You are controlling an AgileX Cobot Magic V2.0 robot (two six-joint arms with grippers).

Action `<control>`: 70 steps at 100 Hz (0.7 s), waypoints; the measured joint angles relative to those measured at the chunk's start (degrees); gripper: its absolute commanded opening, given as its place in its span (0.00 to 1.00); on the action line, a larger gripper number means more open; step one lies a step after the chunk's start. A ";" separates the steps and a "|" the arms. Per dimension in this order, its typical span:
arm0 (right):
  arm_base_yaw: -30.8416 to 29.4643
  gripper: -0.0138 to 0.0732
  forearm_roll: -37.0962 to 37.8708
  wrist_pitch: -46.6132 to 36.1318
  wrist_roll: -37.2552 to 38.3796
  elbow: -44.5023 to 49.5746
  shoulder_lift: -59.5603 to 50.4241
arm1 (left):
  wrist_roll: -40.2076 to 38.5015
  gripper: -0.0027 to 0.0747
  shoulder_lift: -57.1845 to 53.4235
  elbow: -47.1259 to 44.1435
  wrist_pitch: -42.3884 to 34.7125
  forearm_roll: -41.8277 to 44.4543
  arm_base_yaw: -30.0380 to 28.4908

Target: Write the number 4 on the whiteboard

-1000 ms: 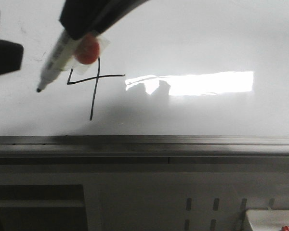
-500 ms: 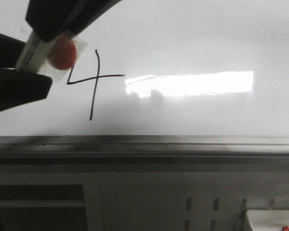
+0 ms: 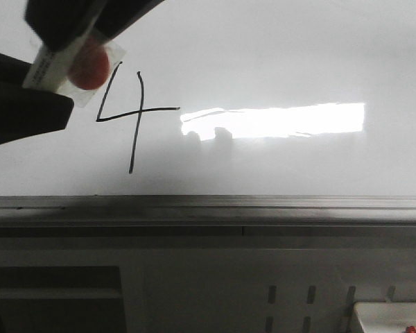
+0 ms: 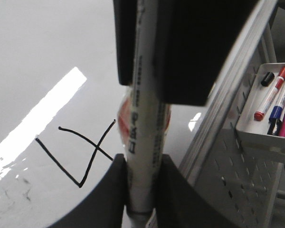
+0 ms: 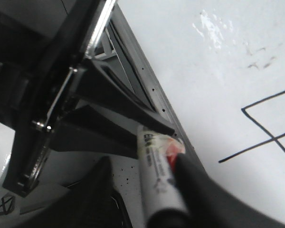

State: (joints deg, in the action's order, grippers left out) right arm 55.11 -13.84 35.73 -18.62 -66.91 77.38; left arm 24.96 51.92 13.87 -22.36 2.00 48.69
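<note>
With the number 4 (image 3: 128, 114) drawn, the marker (image 4: 143, 142) clamped by both the left gripper (image 4: 143, 190) and right gripper (image 5: 168, 161) could smear the whiteboard (image 3: 277, 55) if it dips.

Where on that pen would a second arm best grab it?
On the bare white barrel of the pen near its tip end, with fingers closing across it from the two sides. The right gripper covers the back end, and the slim, round barrel suits a sideways pinch. The left gripper sits just there.
</note>
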 measured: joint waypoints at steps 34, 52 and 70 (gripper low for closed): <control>-7.16 0.83 0.56 -2.49 0.21 0.00 -4.68 | -0.23 0.01 0.47 3.65 5.13 -39.75 -2.64; -8.24 0.82 0.66 -2.47 0.22 0.00 -7.24 | -0.23 0.01 3.69 9.10 16.47 -49.44 -9.36; -8.33 0.82 0.66 -2.47 0.22 0.00 -7.33 | -0.23 0.01 6.48 12.48 27.57 -52.61 -17.03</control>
State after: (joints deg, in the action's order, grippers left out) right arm 46.78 -13.19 33.26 -18.40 -66.91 70.05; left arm 24.72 58.40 26.35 5.21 -50.61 31.66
